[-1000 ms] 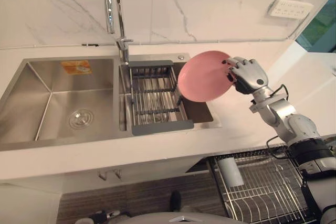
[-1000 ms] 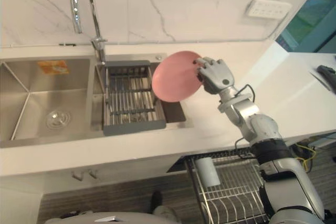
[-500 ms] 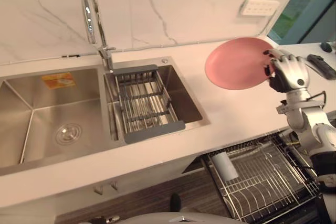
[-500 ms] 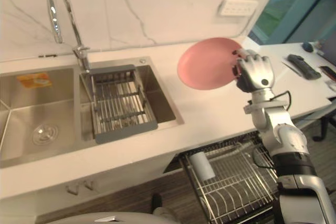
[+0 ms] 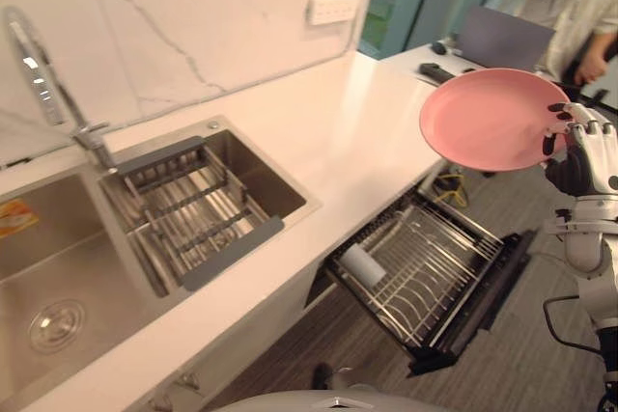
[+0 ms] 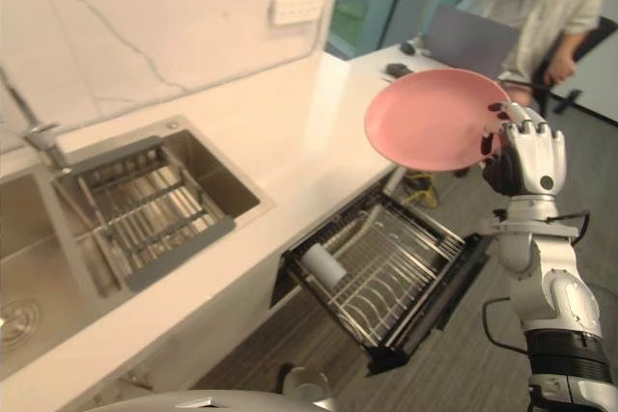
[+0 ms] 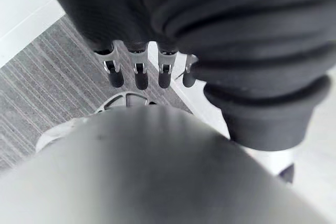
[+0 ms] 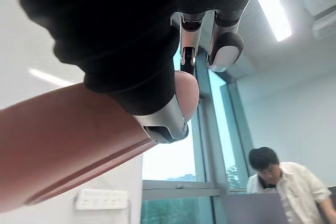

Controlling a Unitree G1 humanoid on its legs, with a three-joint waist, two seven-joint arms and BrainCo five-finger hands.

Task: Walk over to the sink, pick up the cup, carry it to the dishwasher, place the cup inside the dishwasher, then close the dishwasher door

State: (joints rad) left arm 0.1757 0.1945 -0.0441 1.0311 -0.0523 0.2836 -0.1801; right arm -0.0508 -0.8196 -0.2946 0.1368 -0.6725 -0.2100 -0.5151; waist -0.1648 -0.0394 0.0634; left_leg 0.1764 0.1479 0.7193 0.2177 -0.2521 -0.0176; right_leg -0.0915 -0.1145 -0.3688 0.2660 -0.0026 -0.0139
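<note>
A: Lighting's bright and even tbh, ceiling strip (image 8: 276, 14) overhead plus daylight through the window (image 8: 167, 162).
B: Yep, bit of glare on the tap (image 5: 34, 69), and shadow under the counter (image 5: 338, 132) by the rack (image 5: 425, 272).

My right forearm (image 6: 537, 272) stands upright at my right side, wrist straight above it. My right hand (image 5: 586, 156) sits high, fingers curled over the rim of a pink plate (image 5: 494, 119), with the thumb pinching from the other side. My left hand (image 7: 137, 73) hangs down, fingers straight and loose.
</note>
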